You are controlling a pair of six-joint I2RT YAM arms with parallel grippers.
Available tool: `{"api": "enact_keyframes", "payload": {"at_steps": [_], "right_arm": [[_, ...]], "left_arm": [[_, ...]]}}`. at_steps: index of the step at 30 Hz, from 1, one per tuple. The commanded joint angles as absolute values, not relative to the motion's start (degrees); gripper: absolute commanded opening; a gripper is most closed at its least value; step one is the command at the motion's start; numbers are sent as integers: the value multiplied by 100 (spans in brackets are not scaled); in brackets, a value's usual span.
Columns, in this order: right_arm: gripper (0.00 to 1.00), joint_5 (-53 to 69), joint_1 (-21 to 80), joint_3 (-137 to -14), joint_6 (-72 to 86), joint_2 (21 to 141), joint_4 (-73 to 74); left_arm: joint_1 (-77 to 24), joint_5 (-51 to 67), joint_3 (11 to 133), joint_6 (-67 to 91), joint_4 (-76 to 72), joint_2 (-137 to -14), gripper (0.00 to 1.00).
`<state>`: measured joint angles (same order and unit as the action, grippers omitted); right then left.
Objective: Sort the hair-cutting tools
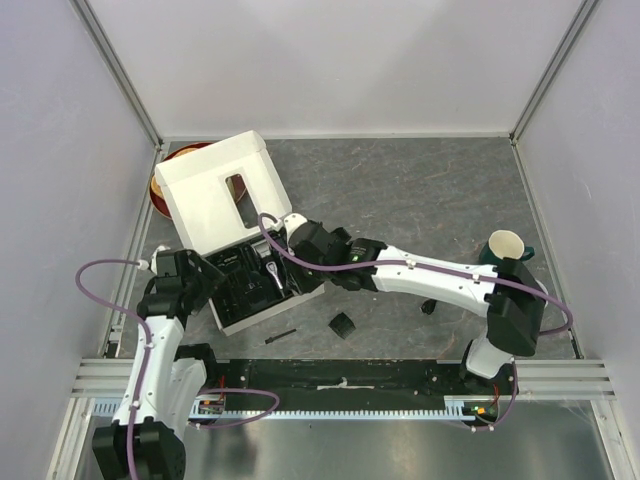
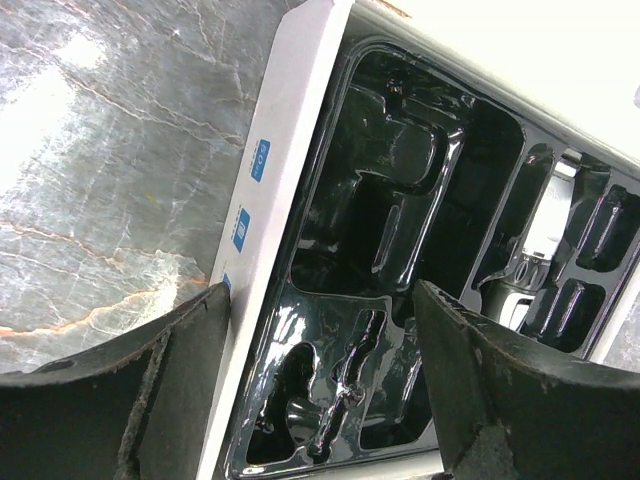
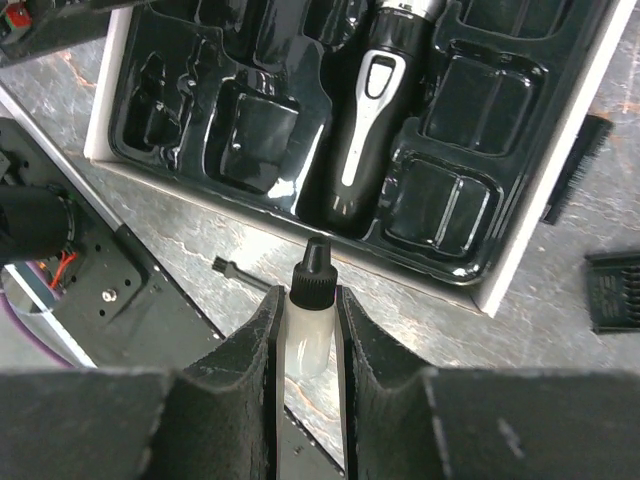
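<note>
My right jaws pinch a small black-capped bottle (image 3: 308, 305) just outside the black tray (image 3: 470, 100), where the clipper (image 3: 375, 110) lies in its slot. My left jaws hang spread over the tray's rim; a comb guard (image 3: 612, 290) lies on the surface (image 3: 560, 325) beside it.

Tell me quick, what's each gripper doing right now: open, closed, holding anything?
Left gripper: open, nothing between its fingers, over the black tray.
Right gripper: closed on a small clear bottle with a black cap.
</note>
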<state>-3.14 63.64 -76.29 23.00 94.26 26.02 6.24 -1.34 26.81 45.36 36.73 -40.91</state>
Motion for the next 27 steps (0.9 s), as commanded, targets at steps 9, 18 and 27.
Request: {"api": "enact_keyframes", "payload": {"at_steps": [9,18,27], "right_arm": [[23,-413,7022,-8138,3225,10457,995],[23,-228,7224,-8595,3647,11196,422],[24,-273,7304,-8937,4175,11741,123]], "left_arm": [[624,-1282,4227,4254,4473,-4280,86],[624,-1328,4421,3780,4395,-4324,88],[624,-1767,4588,3630,4553,-4518,89]]}}
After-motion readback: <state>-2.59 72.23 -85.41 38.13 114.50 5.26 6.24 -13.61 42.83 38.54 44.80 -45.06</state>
